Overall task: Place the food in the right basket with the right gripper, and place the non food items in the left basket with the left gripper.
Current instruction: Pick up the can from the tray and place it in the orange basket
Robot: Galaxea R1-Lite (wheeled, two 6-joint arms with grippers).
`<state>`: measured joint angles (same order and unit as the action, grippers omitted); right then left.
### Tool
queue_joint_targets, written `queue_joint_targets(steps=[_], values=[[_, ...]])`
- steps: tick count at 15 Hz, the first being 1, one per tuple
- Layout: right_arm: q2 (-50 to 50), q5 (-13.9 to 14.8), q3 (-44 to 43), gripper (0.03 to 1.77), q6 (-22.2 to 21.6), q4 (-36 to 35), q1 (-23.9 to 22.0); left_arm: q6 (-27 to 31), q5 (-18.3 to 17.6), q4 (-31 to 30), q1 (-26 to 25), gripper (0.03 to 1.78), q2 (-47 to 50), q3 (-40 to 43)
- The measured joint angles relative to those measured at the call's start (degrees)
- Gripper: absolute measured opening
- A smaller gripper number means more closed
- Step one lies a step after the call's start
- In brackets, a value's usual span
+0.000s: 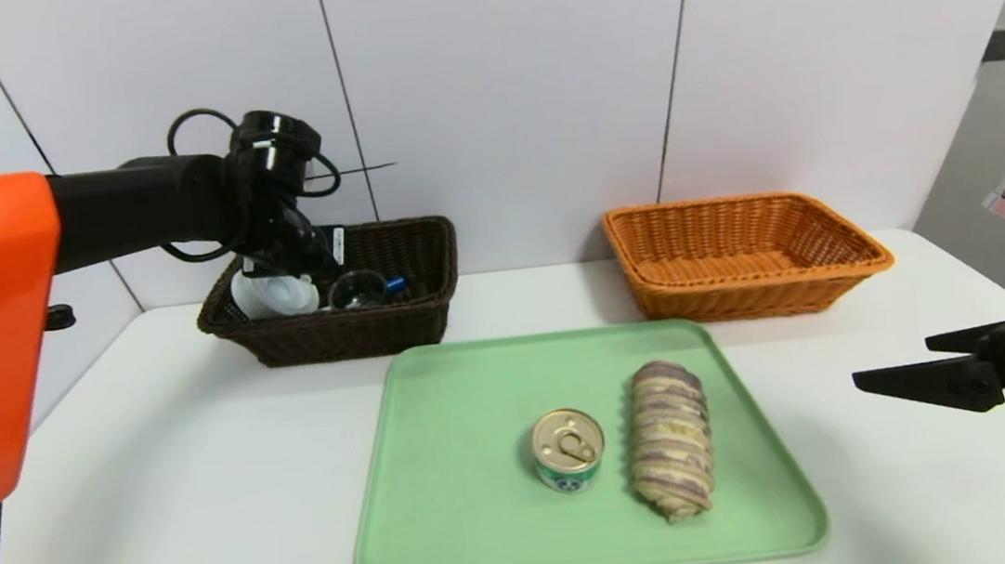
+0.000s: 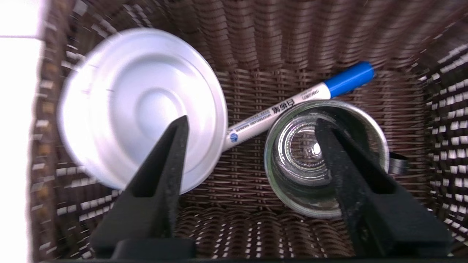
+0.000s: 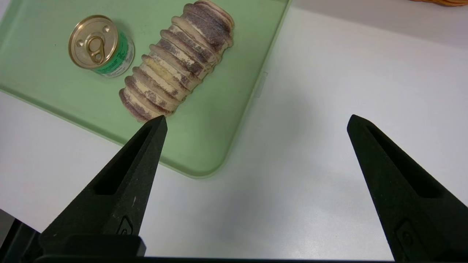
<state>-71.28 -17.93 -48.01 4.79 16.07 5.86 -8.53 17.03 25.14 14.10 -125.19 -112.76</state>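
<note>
A: While the left gripper (image 2: 248, 128) is hanging over the dark basket (image 1: 423, 234), its fingers are standing wide apart with nothing between them.

B: And the wrist view is showing what the head view is half hiding: the white dispenser (image 2: 142, 109), the marker (image 2: 292, 106) and the glass cup (image 2: 325, 157) are all lying on the weave inside. The marker is running between the other two, its white end tucked against the dispenser's edge.

A: From the head camera I'm only getting the dispenser's top, the cup rim and a bit of blue cap behind the arm.

B: So the food is waiting. The can (image 1: 568, 448) and the roll (image 1: 670, 440) are sitting side by side on the green tray (image 1: 452, 511), close but apart.

A: The right gripper (image 1: 895, 371) is hovering off the tray's right side, jaws spread wide, empty. The orange basket (image 1: 835, 247) looks empty from here.

B: Handling, I'm guessing: the can is stiff, smooth-sided and probably the heavier one, so I'd be squeezing across its round wall, below the lid.

A: The roll looks soft and ridged. I'd be taking it across the middle, gently, or it's squashing.

B: The right wrist view is showing those ridges and the pull-tab clearly, but barely a sliver of basket.
</note>
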Motion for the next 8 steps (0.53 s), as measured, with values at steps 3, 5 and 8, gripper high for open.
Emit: queue_joint_targets(steps=[3, 5, 8], values=[[0.17, -0.01, -0.26, 1.70, -0.02, 0.02, 0.00, 0.16, 0.02, 0.68, 0.06, 1.40, 4.85, 0.00], [0.26, -0.04, -0.87, 1.70, -0.02, 0.00, 0.02, -0.85, 0.02, 3.69, 0.04, 1.47, 8.92, 0.22], [0.26, -0.11, -2.10, 1.70, 0.00, 0.02, 0.50, -8.80, -0.24, 13.29, 0.96, 1.54, 14.98, 0.72]])
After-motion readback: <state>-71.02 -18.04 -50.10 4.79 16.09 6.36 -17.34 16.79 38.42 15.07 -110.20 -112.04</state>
